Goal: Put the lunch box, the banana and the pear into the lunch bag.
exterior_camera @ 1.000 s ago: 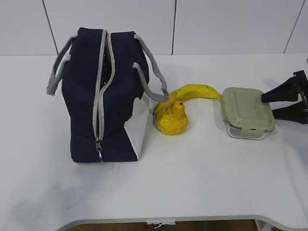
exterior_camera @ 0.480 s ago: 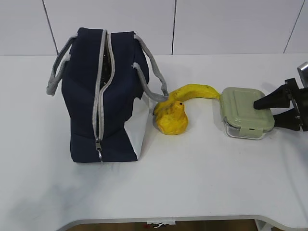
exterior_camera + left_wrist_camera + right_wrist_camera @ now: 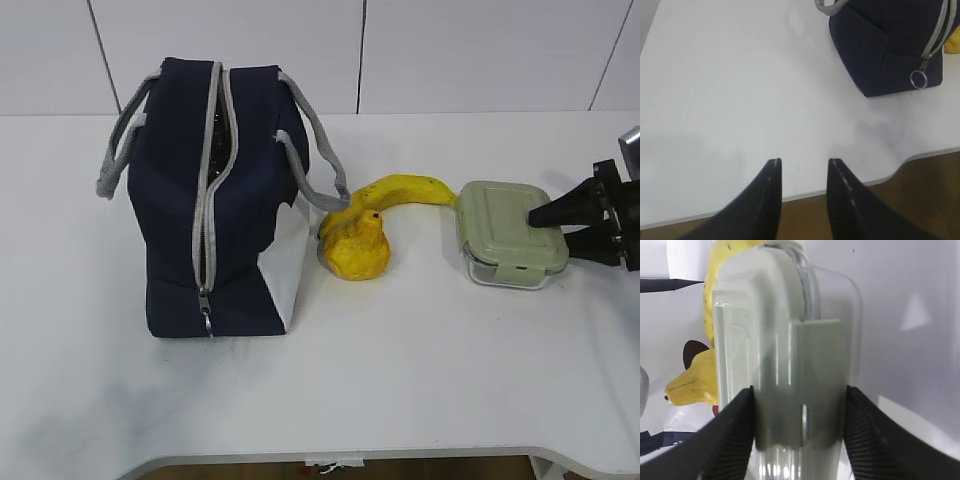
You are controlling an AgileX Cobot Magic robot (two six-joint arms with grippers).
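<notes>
Closing in on the lunch box (image 3: 512, 232) — a rectangular clear glass container under a pale sage-green clip-on lid, resting on the white table (image 3: 400, 390) at the right. Since a second ago, right gripper (image 3: 565, 226) sank slightly at the box's near end and narrowed; black fingers (image 3: 735, 440) now bracketing the lid clip and glass wall on both sides, seemingly pressed against them, though a firm clamp cannot be confirmed while the jaws are mid-closure. Box itself unmoved, flat on the table, not lifted.

Means the first of three items is about to be secured; nothing packed yet. Long curved yellow banana (image 3: 405, 192) lying just behind and left of the box, its tip touching or nearly touching the lid's corner. Squat, lumpy yellow pear (image 3: 357, 245) sitting against the banana's other end, just beside the boxy navy-blue fabric lunch bag (image 3: 215, 200). Bag upright at the left, grey zipper strip parted along the top, grey webbing handles flopped outward.

Left gripper (image 3: 802, 172) hovering over bare table near the bag's zipper pull — fingers apart, holding nothing.

Likely next: finish the squeeze, lift, carry leftward over the fruit to the bag's opening.
</notes>
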